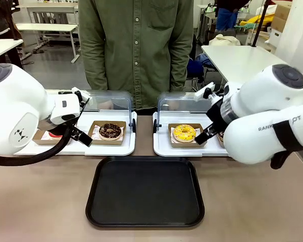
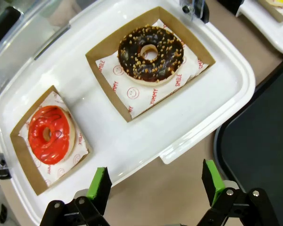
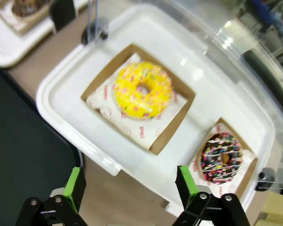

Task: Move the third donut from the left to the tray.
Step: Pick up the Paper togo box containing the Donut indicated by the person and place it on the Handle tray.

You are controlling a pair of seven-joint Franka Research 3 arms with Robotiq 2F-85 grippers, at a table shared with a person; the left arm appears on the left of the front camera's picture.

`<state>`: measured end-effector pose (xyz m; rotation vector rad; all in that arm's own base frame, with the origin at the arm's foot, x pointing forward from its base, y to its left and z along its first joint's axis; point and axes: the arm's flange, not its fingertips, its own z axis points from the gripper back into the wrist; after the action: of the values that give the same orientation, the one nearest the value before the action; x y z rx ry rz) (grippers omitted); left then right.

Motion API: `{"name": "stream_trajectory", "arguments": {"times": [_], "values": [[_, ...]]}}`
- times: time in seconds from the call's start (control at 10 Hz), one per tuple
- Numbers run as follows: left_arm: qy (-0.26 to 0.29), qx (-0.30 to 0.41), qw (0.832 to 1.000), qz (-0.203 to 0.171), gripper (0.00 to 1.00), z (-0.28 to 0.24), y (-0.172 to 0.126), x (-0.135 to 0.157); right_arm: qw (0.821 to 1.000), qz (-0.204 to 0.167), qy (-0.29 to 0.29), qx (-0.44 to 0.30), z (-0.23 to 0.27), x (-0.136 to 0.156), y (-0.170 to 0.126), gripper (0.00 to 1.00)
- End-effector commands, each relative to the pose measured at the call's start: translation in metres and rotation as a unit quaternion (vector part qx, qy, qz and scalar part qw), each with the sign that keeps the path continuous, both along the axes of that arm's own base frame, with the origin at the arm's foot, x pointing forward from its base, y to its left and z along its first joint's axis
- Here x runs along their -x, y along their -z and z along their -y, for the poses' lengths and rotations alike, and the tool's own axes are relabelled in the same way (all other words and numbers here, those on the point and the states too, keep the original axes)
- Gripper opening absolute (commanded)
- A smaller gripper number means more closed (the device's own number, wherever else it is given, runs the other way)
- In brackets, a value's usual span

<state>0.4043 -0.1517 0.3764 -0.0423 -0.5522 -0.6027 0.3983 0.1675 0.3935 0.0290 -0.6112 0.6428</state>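
Observation:
The yellow-iced donut (image 1: 184,132) (image 3: 142,90) lies on its brown cardboard liner (image 3: 167,132) in the right white tray (image 1: 164,146), whose clear lid stands raised. My right gripper (image 1: 205,115) (image 3: 130,186) hovers open over that tray's near edge, short of the donut, with nothing between its green pads (image 3: 75,186). The black tray (image 1: 145,191) (image 3: 23,132) lies flat and bare at the front middle. My left gripper (image 1: 86,118) (image 2: 155,183) is open above the left white tray's near rim (image 2: 179,146).
The left white tray holds a red donut (image 2: 49,134) and a chocolate donut (image 1: 110,130) (image 2: 151,54). A dark donut with coloured sprinkles (image 3: 221,157) sits beside the yellow one. A person in a green shirt (image 1: 136,45) stands behind both trays.

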Motion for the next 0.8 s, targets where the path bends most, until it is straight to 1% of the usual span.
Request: {"name": "stream_trajectory", "arguments": {"times": [0.0, 0.1, 0.2, 0.3, 0.4, 0.5, 0.6, 0.7], "values": [[0.042, 0.028, 0.998, -0.022, 1.00, -0.019, -0.048, -0.008, 0.999, 0.007, 0.013, -0.048, 0.025, -0.001, -0.061, 1.00], [0.067, 0.041, 0.996, -0.035, 1.00, -0.032, -0.072, -0.014, 0.997, -0.002, 0.009, -0.072, 0.051, -0.002, -0.087, 1.00], [0.107, 0.066, 0.991, -0.052, 1.00, -0.050, -0.096, -0.019, 0.995, -0.009, 0.001, -0.100, 0.084, -0.003, -0.105, 1.00], [0.158, 0.094, 0.981, -0.069, 1.00, -0.079, -0.122, -0.026, 0.990, -0.014, -0.027, -0.138, 0.122, -0.005, -0.119, 1.00], [0.202, 0.116, 0.969, -0.079, 1.00, -0.107, -0.137, -0.037, 0.986, -0.010, -0.058, -0.159, 0.158, -0.009, -0.126, 1.00], [0.229, 0.152, 0.958, -0.085, 1.00, -0.149, -0.146, -0.053, 0.979, 0.002, -0.080, -0.187, 0.205, -0.014, -0.128, 1.00], [0.251, 0.174, 0.949, -0.082, 1.00, -0.173, -0.144, -0.058, 0.972, 0.012, -0.115, -0.206, 0.230, -0.015, -0.124, 1.00], [0.313, 0.215, 0.923, -0.059, 1.00, -0.211, -0.137, -0.066, 0.964, 0.030, -0.136, -0.228, 0.275, -0.014, -0.117, 1.00]]}}
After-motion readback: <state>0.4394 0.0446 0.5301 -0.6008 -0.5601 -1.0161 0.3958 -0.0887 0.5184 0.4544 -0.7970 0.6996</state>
